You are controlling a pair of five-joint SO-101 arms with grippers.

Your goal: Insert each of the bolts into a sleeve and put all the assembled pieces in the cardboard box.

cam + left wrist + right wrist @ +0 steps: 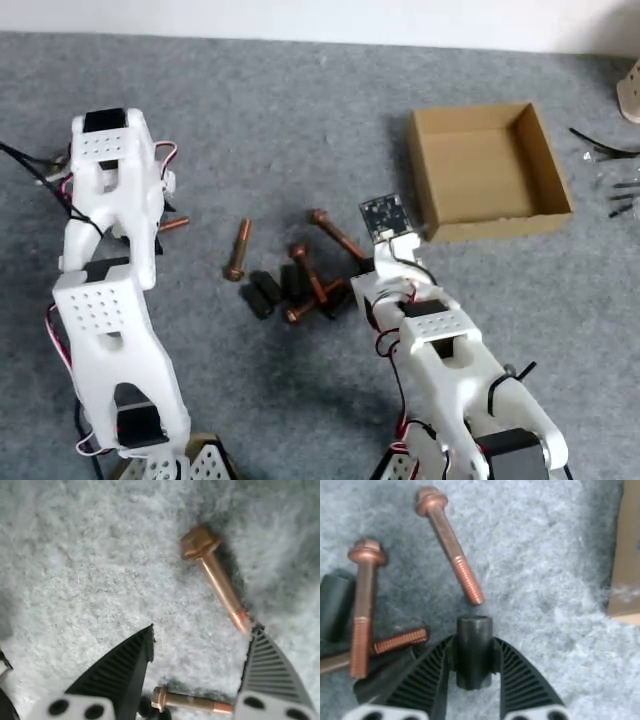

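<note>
1. Sleeve (474,655): black, matte, short tube, open bore. Held in my R claw (474,641), jaws closed on its sides, bore mouth sticking out past the tips. Position: mid-worktop (300,90), near the box's front left corner.

2. Nearest bolt (449,545): copper-coloured, flanged hex head, smooth shank, threaded end. Lies flat just ahead of the sleeve mouth, apart from it. Threaded tip toward the sleeve, head away. Long axis slanted vs. sleeve axis, not in line. Est.: one of the two must turn before the thread enters the bore.

3. L claw (204,628): wide open, holding nothing. Hangs over second bolt (215,575), toward the worktop's left edge. Its threaded tip is just beside one jaw tip and its head points away. L arm is the nearer to this one, so probably the L pick-up.

4. Loose bolts (238,250) and spare sleeves (262,293): mixed pile mid-worktop, some touching or crossing.

5. Cardboard box (545,165): open top, brown, toward the far right corner. Est.: task near its start, no bolt seated in a sleeve that I can see.
</note>
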